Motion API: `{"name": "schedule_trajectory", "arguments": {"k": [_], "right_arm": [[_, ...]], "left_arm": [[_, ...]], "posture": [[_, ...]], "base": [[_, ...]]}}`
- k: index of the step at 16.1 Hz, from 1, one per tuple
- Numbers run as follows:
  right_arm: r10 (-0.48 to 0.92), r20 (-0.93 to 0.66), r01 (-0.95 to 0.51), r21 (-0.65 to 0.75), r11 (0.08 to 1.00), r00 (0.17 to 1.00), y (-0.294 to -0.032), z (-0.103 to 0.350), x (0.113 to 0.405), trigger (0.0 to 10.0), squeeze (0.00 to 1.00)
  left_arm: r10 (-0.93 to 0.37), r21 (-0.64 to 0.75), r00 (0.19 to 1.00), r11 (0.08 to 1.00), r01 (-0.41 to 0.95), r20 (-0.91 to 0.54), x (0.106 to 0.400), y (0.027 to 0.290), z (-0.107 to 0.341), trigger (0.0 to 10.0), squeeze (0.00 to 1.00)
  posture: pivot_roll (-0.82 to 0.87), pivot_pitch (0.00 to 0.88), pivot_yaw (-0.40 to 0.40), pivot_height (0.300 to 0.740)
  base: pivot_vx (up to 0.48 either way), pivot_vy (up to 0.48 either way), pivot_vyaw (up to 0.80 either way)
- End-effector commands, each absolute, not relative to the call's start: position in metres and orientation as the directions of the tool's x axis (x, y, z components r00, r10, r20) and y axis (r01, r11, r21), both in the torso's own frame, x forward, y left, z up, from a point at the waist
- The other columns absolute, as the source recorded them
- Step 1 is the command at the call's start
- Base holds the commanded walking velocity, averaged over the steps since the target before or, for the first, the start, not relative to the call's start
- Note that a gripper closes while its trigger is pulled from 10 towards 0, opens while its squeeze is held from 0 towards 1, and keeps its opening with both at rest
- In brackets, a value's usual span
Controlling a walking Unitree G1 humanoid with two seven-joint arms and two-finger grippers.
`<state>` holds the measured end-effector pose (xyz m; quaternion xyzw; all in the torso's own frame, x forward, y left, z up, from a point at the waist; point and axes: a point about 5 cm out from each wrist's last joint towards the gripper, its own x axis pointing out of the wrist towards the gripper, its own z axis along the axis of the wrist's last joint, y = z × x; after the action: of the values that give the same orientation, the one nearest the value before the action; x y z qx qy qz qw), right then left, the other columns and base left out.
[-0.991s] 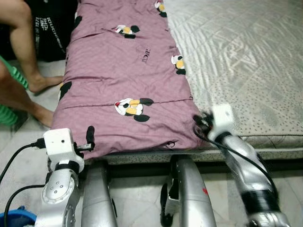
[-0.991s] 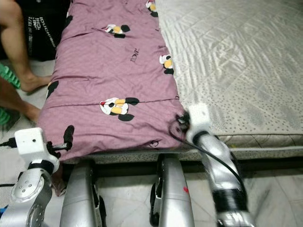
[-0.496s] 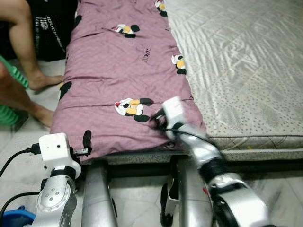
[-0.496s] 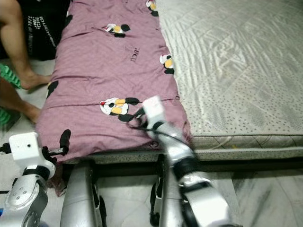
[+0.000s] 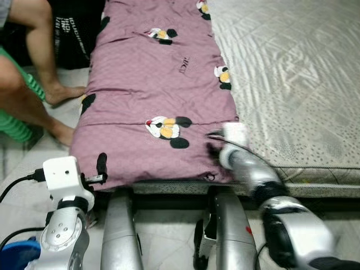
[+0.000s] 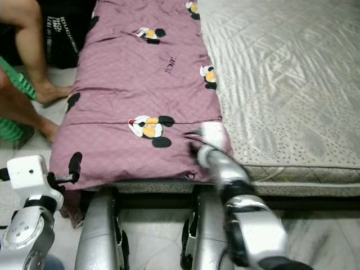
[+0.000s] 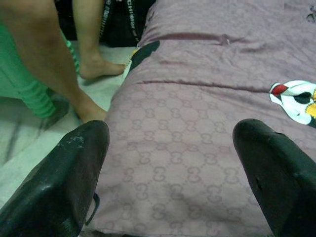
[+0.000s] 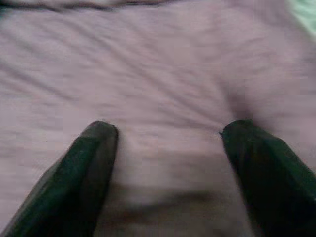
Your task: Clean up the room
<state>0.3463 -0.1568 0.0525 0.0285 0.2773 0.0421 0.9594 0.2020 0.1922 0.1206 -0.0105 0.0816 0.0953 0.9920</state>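
A purple blanket [image 5: 157,84] printed with cartoon mice lies lengthwise on the left side of the bed. My left gripper [image 7: 173,143] is open at the blanket's near-left corner, both black fingers [image 7: 74,163] spread wide just above the fabric. One of those fingers [image 5: 101,164] stands up against the blanket's front edge. My right gripper [image 5: 212,144] is on the near-right part of the blanket, close to the lowest mouse print. It is open [image 8: 168,133], its fingertips [image 8: 101,134] resting on the cloth, which is slightly wrinkled between them.
The bare pale mattress [image 5: 292,73] takes up the right side of the bed. A person's bare legs [image 5: 48,67] stand on the floor to the left, beside a green ribbed object [image 5: 17,118] and a black bag [image 5: 73,34]. A blue container [image 5: 17,256] sits near my left arm.
My right gripper swung left from the blanket's right edge onto the blanket, then came partway back right. The left gripper hardly moved. The camera shifted a little.
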Motion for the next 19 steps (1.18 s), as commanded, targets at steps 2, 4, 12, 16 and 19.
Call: {"name": "schedule_trajectory", "arguments": {"k": [2, 4, 12, 16, 19], "right_arm": [[-0.008, -0.632, 0.073, 0.076, 0.994, 0.775, -0.197, 0.021, 0.316, 10.0, 1.0], [-0.025, -0.533, 0.039, 0.016, 0.999, 0.846, -0.212, 0.025, 0.304, 10.0, 1.0], [0.263, 0.014, -0.263, 0.002, 0.965, 0.965, -0.154, 0.12, 0.287, 10.0, 0.0], [0.305, 0.076, -0.309, 0.037, 0.95, 0.949, -0.138, 0.138, 0.291, 10.0, 0.0], [0.307, 0.061, -0.31, 0.047, 0.95, 0.95, -0.14, 0.138, 0.291, 10.0, 0.0]], "left_arm": [[0.173, -0.013, 0.967, 0.984, -0.178, -0.185, 0.204, 0.189, 0.115, 10.0, 0.0], [0.181, -0.029, 0.965, 0.981, -0.19, -0.189, 0.203, 0.191, 0.112, 10.0, 0.0], [0.151, -0.097, 0.979, 0.982, -0.165, -0.139, 0.213, 0.183, 0.108, 10.0, 0.0], [0.136, -0.113, 0.983, 0.982, -0.15, -0.12, 0.221, 0.18, 0.107, 10.0, 0.0], [0.137, -0.122, 0.985, 0.981, -0.15, -0.109, 0.224, 0.179, 0.107, 10.0, 0.0]], "posture": [[0.12, 0.178, -0.03, 0.538], [0.09, 0.157, -0.021, 0.538], [0.02, 0.066, -0.018, 0.538], [0.01, 0.048, -0.033, 0.572], [0.01, 0.046, -0.038, 0.597]], "base": [[0.0, 0.0, 0.0], [0.0, 0.0, 0.0], [0.0, 0.0, 0.0], [0.0, 0.0, 0.0], [0.0, 0.0, 0.0]]}}
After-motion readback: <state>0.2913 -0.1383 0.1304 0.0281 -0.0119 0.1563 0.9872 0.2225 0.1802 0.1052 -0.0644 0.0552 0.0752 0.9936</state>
